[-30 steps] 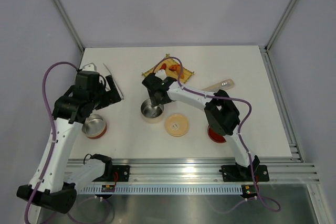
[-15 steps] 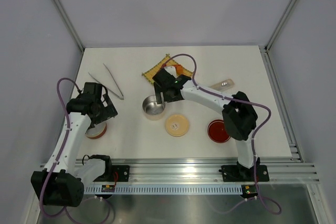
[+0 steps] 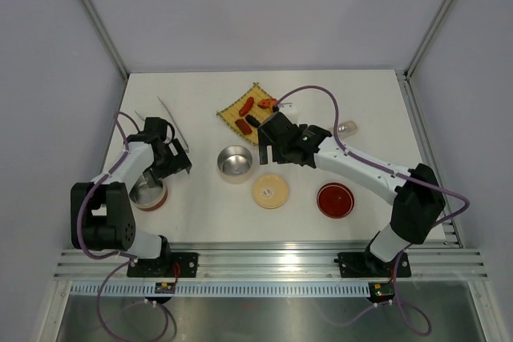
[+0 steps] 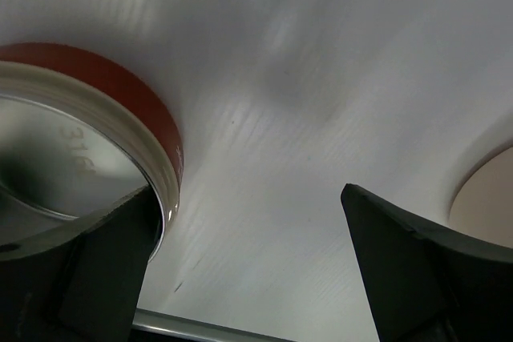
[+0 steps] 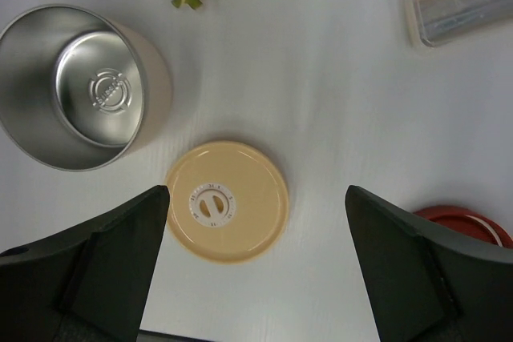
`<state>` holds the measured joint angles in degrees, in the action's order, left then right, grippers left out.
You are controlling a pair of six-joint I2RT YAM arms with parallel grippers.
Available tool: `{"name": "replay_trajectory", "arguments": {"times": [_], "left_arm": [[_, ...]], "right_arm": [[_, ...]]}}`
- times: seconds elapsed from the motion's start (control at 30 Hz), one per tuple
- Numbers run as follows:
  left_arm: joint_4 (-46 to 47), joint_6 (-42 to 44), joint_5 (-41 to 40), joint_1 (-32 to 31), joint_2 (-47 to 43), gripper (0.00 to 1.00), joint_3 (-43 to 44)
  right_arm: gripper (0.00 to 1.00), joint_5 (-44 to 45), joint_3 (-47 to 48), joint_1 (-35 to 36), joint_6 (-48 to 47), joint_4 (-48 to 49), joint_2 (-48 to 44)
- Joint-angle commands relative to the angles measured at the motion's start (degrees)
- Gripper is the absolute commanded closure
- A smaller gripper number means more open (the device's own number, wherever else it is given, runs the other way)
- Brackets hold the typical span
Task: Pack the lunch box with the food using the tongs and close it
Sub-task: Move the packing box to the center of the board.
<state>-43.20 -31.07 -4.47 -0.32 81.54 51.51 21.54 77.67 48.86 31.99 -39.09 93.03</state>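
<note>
my left gripper [image 4: 248,270] spread wide, nothing held, bare table [image 3: 385,102] between the fingers | red-brown tin [image 3: 147,192] at my left finger, only steel inside | tongs [image 3: 170,116] flat near the table's left edge, partly under my arm | lunch box [image 3: 235,163] mid-table, open, steel floor showing | food [image 3: 248,106] on mat [image 3: 231,114] behind it | cream lid [image 5: 227,200] flat beside the box, apart | my right gripper [image 5: 256,266] spread above the lid, nothing held | red lid [image 3: 335,199] and case [image 3: 347,127] further right, free table around both

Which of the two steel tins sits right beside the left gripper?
The tin with the red-brown outside, at the table's left; the plain silver tin stands mid-table.
</note>
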Motion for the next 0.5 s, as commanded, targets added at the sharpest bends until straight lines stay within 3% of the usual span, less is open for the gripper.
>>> {"name": "replay_trajectory", "arguments": {"times": [0.0, 0.13, 0.47], "left_arm": [[6.6, 0.7, 7.2, 0.2, 0.7, 0.01, 1.8], [10.3, 2.3, 14.7, -0.6, 0.6, 0.01, 3.1], [9.3, 3.4, 17.4, -9.9, 11.8, 0.01, 17.7]], "right_arm": [[0.0, 4.5, -1.5, -0.1, 2.3, -2.7, -5.7], [0.0, 5.0, -3.7, -0.1, 3.6, -3.4, -8.9], [0.01, 6.1, -4.8, 0.0, 6.0, -6.3, -10.1]]}}
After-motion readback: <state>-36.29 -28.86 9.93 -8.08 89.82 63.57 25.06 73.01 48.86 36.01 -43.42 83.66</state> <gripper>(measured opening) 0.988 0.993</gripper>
